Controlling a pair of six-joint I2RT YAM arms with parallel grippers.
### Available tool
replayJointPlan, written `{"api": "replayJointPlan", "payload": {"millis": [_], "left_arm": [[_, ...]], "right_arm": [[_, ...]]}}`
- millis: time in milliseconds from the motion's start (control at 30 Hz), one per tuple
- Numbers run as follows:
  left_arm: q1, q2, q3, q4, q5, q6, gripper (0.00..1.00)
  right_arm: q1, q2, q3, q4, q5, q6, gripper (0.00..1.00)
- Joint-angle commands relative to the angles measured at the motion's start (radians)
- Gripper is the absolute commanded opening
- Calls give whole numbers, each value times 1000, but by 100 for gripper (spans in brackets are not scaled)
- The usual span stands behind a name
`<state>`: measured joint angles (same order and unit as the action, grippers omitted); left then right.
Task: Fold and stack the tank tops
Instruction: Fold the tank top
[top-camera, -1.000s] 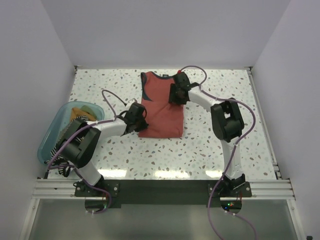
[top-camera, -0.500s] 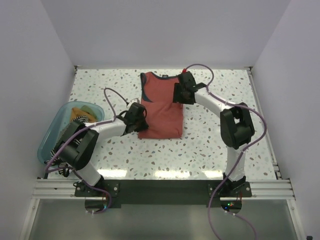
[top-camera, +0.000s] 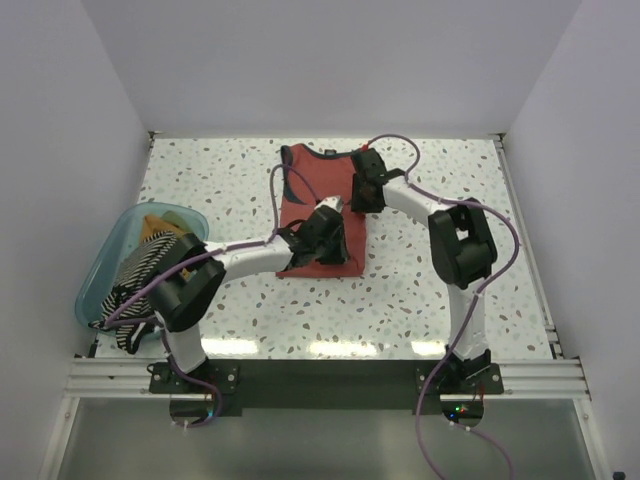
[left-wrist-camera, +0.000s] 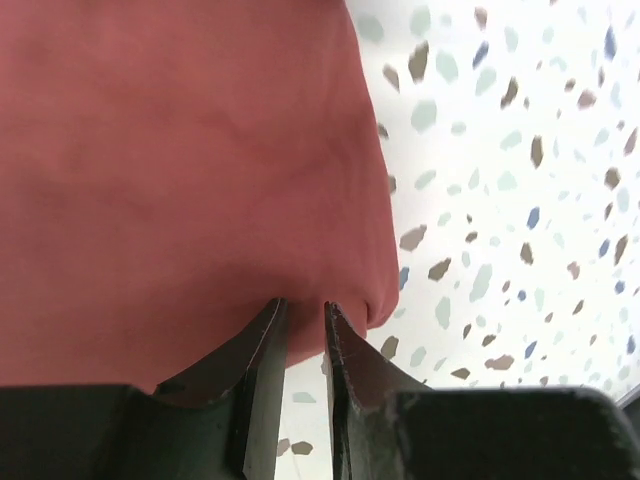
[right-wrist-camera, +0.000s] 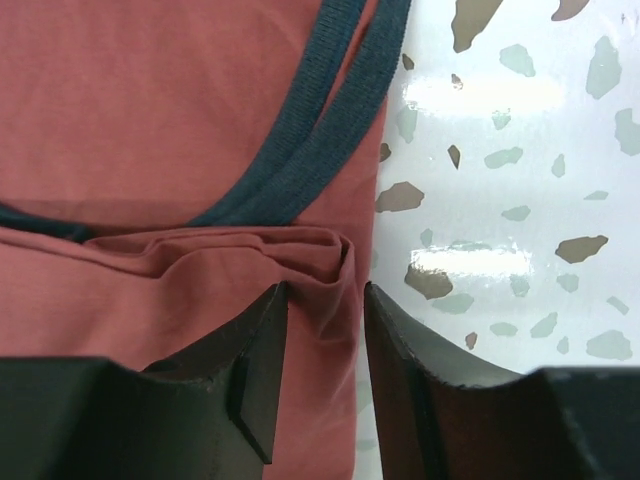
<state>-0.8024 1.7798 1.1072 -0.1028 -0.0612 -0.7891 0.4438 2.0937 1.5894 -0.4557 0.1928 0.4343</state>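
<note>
The rust-red tank top (top-camera: 318, 190) with navy trim lies at the table's far middle. My left gripper (top-camera: 325, 226) is over its lower half. In the left wrist view the fingers (left-wrist-camera: 304, 306) are nearly closed, above the red cloth (left-wrist-camera: 180, 150), holding nothing. My right gripper (top-camera: 362, 187) is at the top's right edge, below the armhole. In the right wrist view its fingers (right-wrist-camera: 325, 292) are apart over a bunched fold of red cloth (right-wrist-camera: 150, 120) below the navy trim (right-wrist-camera: 320, 130). A striped top (top-camera: 140, 265) and a mustard top (top-camera: 160, 225) lie in the bin.
The translucent teal bin (top-camera: 97, 285) stands at the table's left front edge, close to the left arm's elbow. Speckled tabletop (top-camera: 450, 280) shows to the right of the tank top and in front of it. White walls enclose the table on three sides.
My left gripper has moved right, from the tank top's left edge to over its lower middle. The right gripper has only shifted slightly at the right edge.
</note>
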Motion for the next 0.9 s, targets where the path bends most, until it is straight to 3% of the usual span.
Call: {"api": "replayJointPlan", "payload": {"millis": [0, 33, 67, 133, 167, 567, 600, 633, 700, 733, 833, 867], "left_arm": [[-41, 67, 43, 37, 14, 31, 26], [-47, 79, 46, 34, 14, 34, 25], [-55, 98, 46, 31, 15, 34, 24], [-73, 112, 40, 26, 8, 37, 24], [-81, 121, 33, 25, 3, 36, 24], [-118, 113, -26, 17, -3, 14, 22], [-119, 107, -20, 11, -5, 19, 22], [-118, 101, -12, 0, -6, 21, 23], [-118, 81, 6, -9, -5, 31, 23], [-118, 73, 13, -18, -6, 34, 24], [-116, 29, 34, -37, -15, 44, 31], [-115, 3, 48, -44, -32, 50, 33]], "right_arm": [[-13, 26, 56, 2, 17, -16, 36], [-16, 32, 61, 0, 17, -16, 31], [-19, 34, 67, -3, 28, -17, 19], [-22, 28, 75, -5, 39, -19, 4], [-24, 25, 83, -3, 46, -20, 1], [-31, 91, 176, -43, 79, -52, 2], [-31, 91, 167, -46, 82, -52, 4], [-33, 89, 159, -46, 86, -52, 15], [-36, 74, 147, -58, 97, -49, 25], [-42, 60, 144, -64, 100, -49, 40], [-43, -15, 124, -72, 123, -54, 63], [-43, -33, 124, -93, 126, -55, 66]]}}
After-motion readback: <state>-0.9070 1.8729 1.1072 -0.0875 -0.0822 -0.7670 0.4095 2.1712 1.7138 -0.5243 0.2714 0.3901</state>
